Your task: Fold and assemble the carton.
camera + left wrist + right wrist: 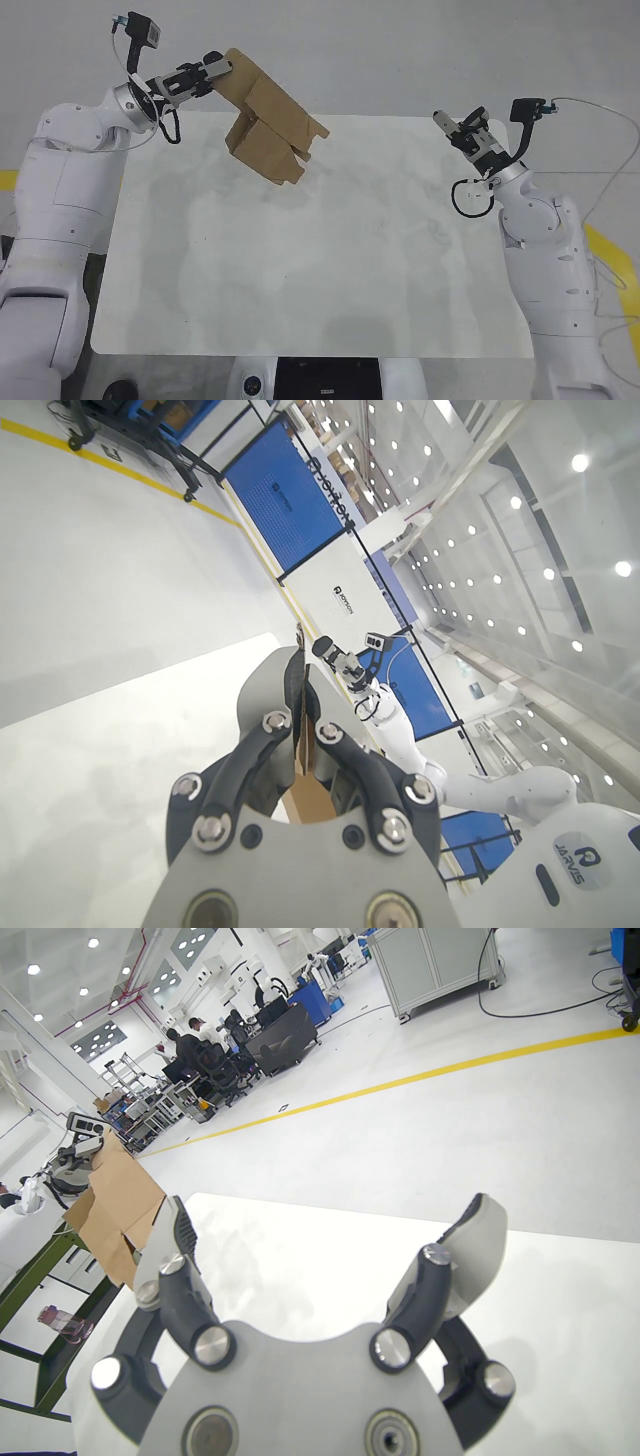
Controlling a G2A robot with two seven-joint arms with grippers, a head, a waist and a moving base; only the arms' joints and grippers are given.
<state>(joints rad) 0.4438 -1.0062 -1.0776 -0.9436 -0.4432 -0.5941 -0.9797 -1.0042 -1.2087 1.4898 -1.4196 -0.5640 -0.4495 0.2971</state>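
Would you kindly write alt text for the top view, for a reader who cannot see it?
The left gripper is shut on one edge of a partly folded brown carton, holding it at the far left corner of a white table. The right gripper is open and empty at the table's far right edge.

White table (300, 260) on a pale floor (450, 1138) (yellow line (425, 1073) crossing it), blue panels (285, 510) beyond
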